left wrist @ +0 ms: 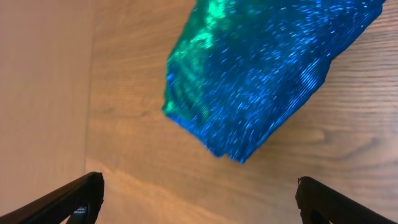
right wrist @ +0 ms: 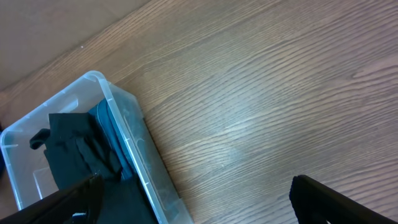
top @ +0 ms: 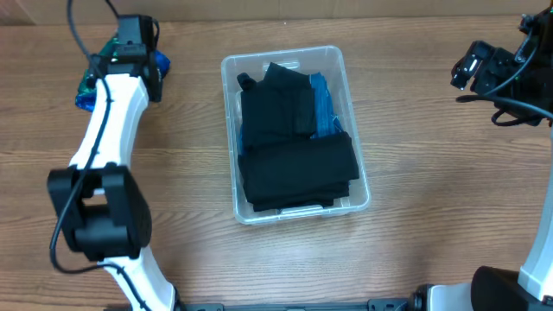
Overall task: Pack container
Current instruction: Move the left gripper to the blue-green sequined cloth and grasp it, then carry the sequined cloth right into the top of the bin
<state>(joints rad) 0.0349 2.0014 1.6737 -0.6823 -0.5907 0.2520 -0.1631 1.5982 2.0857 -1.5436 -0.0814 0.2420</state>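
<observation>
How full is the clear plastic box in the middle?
Mostly full. The clear rectangular plastic container holds black folded fabric covering nearly all its bottom, with a blue piece along one side.

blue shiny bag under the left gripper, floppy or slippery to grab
Probably floppy: the blue shiny bag shows rippled foil, not a rigid face. Likely slick, given its glossy glints. Thin film suggests it is light, so the open left gripper may push it.

the container point(top: 230, 130) sits mid-table point(top: 415, 173); folded garments point(top: 294, 164) lie in it, one at its near end overlapping those behind, with another folded cloth point(top: 321, 104) wedged between them and its right wall; a foil pouch point(left wrist: 249, 74) lies on the table well left of the container, toward the far edge
</observation>
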